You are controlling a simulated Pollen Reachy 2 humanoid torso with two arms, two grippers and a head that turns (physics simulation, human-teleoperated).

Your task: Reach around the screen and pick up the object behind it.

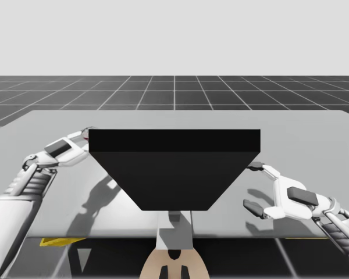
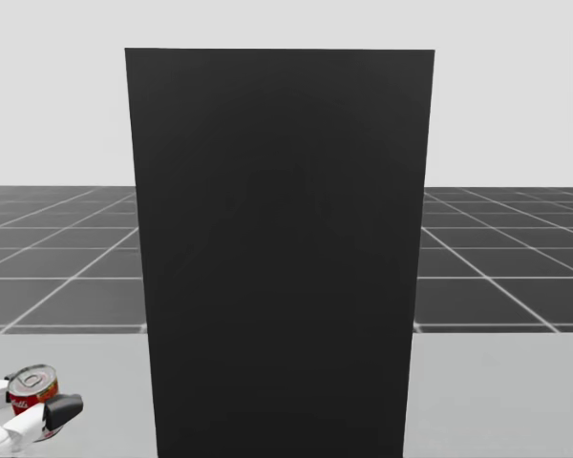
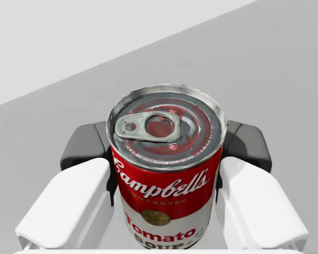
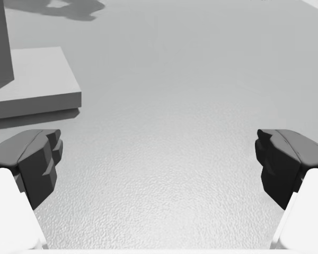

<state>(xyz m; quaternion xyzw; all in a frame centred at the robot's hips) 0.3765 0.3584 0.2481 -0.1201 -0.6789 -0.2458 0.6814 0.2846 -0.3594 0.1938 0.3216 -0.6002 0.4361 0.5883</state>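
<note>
A pale grey tabletop [image 1: 314, 133] spreads wide above a dark gridded floor [image 1: 174, 93]. A black screen [image 1: 174, 168] stands upright near its middle. In the right wrist view, a flat grey base [image 4: 32, 79] lies on the surface.

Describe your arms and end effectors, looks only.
My left arm and right arm are white shells with grey ribbed sections near the wrists. The left end effector and right end effector each have two chunky white fingers tipped with dark grey blocky pads. A dark grey panel sits on the right one's back.
</note>
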